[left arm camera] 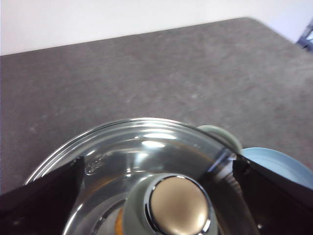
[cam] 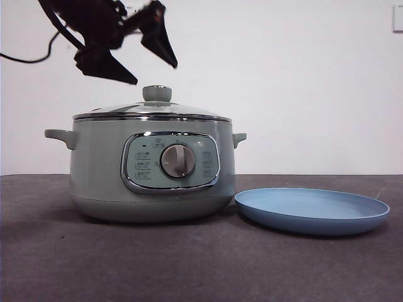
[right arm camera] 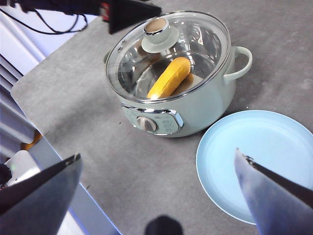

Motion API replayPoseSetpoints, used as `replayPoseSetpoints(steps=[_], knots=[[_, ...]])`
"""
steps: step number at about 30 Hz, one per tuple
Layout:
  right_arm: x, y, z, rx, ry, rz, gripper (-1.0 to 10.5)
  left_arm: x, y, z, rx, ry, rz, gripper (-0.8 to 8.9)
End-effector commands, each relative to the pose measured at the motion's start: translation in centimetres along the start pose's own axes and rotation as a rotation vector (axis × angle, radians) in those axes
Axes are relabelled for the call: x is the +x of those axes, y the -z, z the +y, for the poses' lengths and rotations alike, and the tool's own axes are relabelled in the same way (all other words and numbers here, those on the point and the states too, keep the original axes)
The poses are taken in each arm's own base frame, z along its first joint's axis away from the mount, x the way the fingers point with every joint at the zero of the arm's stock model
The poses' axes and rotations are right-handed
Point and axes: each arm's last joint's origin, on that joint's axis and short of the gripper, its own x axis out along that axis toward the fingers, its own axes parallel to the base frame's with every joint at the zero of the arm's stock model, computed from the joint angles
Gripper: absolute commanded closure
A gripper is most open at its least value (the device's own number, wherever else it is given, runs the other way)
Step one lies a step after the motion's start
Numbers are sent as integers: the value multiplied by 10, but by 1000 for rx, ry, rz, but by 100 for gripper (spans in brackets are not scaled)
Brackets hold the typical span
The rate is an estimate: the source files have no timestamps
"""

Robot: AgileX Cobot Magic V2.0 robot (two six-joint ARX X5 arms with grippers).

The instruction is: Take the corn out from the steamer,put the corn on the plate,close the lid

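The corn point(right arm camera: 169, 77) lies inside the steamer point(cam: 151, 167), seen through the glass lid point(cam: 151, 110), which still sits closed on the pot. The plate point(cam: 313, 209) waits bare just beside the steamer on the desk point(cam: 189, 264). The step in hand is lifting the lid: the left tool point(cam: 137, 53) hangs above the knob point(left arm camera: 178, 205), jaws spread wide to either side. It likely needs to descend and close on the knob. The right tool point(right arm camera: 156, 196) waits apart, jaws open.

You see the left gripper point(cam: 154, 63) as black wedge-shaped jaws trailing a black cable point(cam: 28, 58).
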Motion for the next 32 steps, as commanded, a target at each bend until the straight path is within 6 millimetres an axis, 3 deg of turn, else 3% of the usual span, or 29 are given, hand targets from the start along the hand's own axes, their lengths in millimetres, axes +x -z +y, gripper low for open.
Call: replayPoseSetpoints(steps=[1, 6, 14, 23, 29, 32], knots=[[0, -1, 1, -9, 0, -5, 408, 9, 4, -4, 36, -7, 9, 251], [0, -1, 1, -9, 0, -6, 410, 21, 14, -14, 64, -51, 59, 251], [0, -1, 1, -9, 0, -6, 410, 23, 19, -23, 77, -129, 102, 263], [0, -1, 1, -9, 0, -6, 410, 23, 22, -23, 66, -138, 130, 665], [0, -1, 0, -9, -1, -5, 410, 24, 21, -27, 72, -126, 113, 825], [0, -1, 0, -3, -1, -5, 410, 24, 20, -28, 71, -97, 107, 822]])
